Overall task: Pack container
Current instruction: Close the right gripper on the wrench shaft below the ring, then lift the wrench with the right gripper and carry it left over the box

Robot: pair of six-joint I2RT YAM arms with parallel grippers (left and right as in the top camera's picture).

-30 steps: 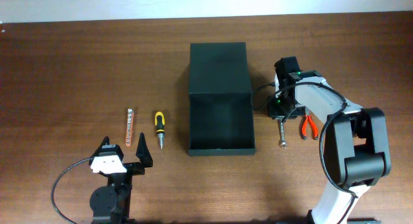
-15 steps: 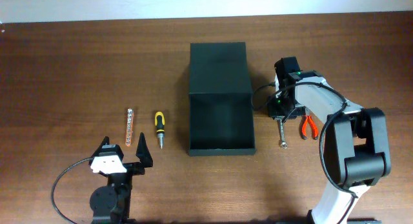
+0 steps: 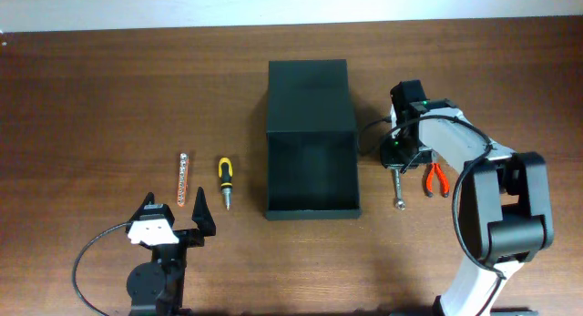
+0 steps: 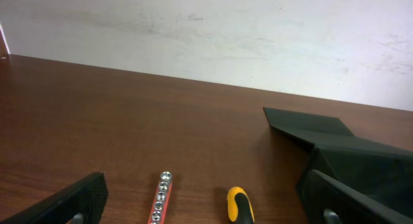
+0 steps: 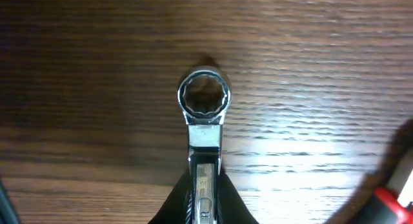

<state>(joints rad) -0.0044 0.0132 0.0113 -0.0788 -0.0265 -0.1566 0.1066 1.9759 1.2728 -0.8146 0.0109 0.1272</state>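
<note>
Right hand [image 5: 205, 188] has pinched onto wrench [image 5: 204, 101], lying near-to-far on desk [image 3: 91, 97]; container [image 3: 311, 210] just left of it. Left hand [image 3: 175, 214] gapes empty.

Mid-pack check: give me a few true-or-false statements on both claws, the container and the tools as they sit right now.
1. The right claw is shut on the shank of the wrench. True.
2. The container has a tool inside. False: its lid lies open and the inside is bare.
3. The left claw is open and holds nothing. True.
4. The screwdriver lies next to the pliers. False: in the overhead view the screwdriver is left of the container, and the pliers are right of it, beside the wrench.
</note>
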